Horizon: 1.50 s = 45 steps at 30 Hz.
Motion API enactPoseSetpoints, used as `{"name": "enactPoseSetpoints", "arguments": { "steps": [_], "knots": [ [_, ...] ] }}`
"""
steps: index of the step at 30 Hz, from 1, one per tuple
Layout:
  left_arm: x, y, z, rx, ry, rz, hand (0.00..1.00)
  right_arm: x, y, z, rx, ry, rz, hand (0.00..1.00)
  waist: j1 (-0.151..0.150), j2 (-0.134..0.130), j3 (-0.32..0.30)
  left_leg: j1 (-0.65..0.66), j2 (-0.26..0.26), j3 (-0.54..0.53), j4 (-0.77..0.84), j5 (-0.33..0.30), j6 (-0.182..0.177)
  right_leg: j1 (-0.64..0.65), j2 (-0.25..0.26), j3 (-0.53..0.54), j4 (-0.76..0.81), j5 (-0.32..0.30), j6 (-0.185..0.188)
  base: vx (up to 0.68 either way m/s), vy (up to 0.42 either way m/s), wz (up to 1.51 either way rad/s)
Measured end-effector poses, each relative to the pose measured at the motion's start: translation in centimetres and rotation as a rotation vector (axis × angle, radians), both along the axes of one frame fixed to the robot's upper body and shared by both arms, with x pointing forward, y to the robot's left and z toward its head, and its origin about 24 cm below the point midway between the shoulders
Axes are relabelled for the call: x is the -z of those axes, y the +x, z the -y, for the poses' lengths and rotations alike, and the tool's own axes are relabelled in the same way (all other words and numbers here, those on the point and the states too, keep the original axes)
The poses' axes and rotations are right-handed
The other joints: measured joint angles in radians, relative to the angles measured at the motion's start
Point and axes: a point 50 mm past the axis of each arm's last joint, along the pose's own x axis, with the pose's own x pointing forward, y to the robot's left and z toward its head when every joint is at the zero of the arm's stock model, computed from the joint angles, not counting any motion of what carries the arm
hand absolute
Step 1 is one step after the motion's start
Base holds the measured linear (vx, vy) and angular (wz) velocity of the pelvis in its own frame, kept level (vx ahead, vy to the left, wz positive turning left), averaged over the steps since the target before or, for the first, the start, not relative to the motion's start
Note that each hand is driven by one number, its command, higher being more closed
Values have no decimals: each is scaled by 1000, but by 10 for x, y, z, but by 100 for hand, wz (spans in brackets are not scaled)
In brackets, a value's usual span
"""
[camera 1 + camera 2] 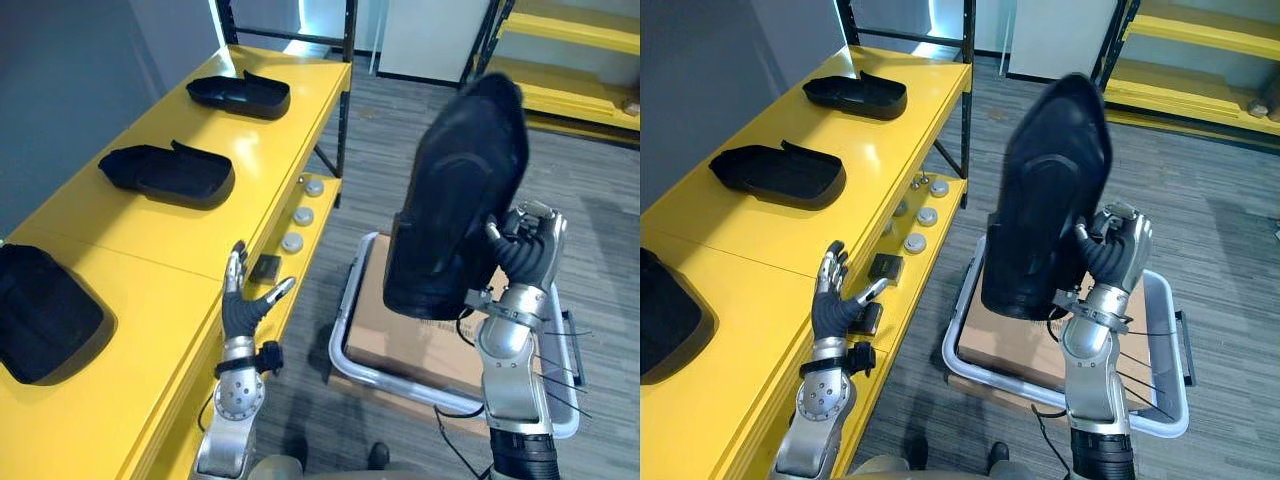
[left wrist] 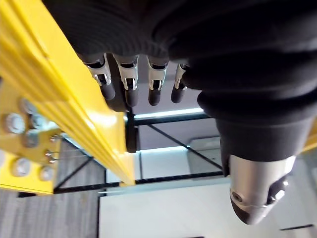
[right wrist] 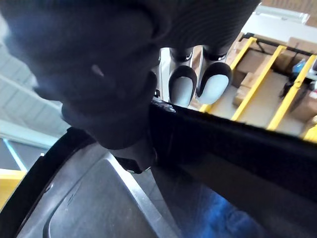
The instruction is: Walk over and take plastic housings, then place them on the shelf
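Note:
My right hand is shut on the rim of a large black plastic housing, holding it upright over the cart, to the right of the shelf. In the right wrist view the fingers curl over the housing's edge. Three more black housings lie in a row on the yellow shelf: a far one, a middle one and a near one. My left hand is open, fingers straight, raised at the shelf's front edge and holding nothing.
A cardboard box sits in a grey-railed cart on the carpet below the held housing. Round silver parts and a small dark block lie on the shelf's lower ledge. Another yellow rack stands at the far right.

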Motion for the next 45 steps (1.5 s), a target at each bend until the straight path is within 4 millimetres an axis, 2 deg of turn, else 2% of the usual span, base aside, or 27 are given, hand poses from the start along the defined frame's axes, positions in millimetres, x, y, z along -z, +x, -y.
{"name": "enactPoseSetpoints", "arguments": {
  "steps": [5, 11, 18, 19, 26, 27, 36, 45],
  "knots": [
    [-8, 0, 22, 122, 4, 43, 0, 1, 0, -16, -85, 0, -3, 100, 0, 0, -27, -1, 1, 10, 0, 0, 0, -4, 2, 7, 0, 1, -1, -18, 3, -2],
    [-17, 1, 43, 243, 21, 90, 0, 2, -1, -31, -163, 5, -11, 100, 0, 1, -31, 0, 0, 17, 0, 0, 0, -6, 4, 13, 0, 2, -1, -4, 0, -2],
    [-19, 0, 53, 285, 18, 96, 0, 3, -2, -44, -228, 24, -16, 100, 0, 0, -50, -2, 0, 28, -1, 0, 1, -14, 5, 27, 0, 3, -2, -5, 3, -6],
    [-18, 0, 53, 286, 19, 94, 100, 3, -2, -44, -229, 29, -16, 100, 0, 0, -50, -1, 0, 28, -1, 0, 1, -14, 5, 27, 0, 3, -2, 0, 0, 0],
    [-10, 2, 54, 280, 29, 58, 100, 7, -1, -49, -257, 70, -34, 100, -1, 1, -73, 0, 0, 39, -2, 0, 1, -17, 5, 37, 0, 9, -2, -22, 4, -4],
    [-11, 2, 53, 273, 27, 58, 100, 7, -2, -49, -259, 71, -34, 0, -1, 1, -76, 0, 0, 39, -2, 1, 3, -17, 5, 37, 0, 9, -3, 0, 0, 0],
    [-1, 9, 45, 199, 30, -5, 100, 10, -4, -53, -306, 127, -37, 0, -2, -1, -80, 8, 1, 50, -20, 10, 14, -16, 5, 40, -19, 25, -3, -25, 2, -5],
    [-1, 14, 33, 150, 41, -6, 100, 10, -3, -53, -440, 290, -51, 0, -3, -9, -85, 15, 0, 50, -30, 10, 14, -12, 3, 41, -23, 25, -2, -1, 1, 0]
  ]
}}
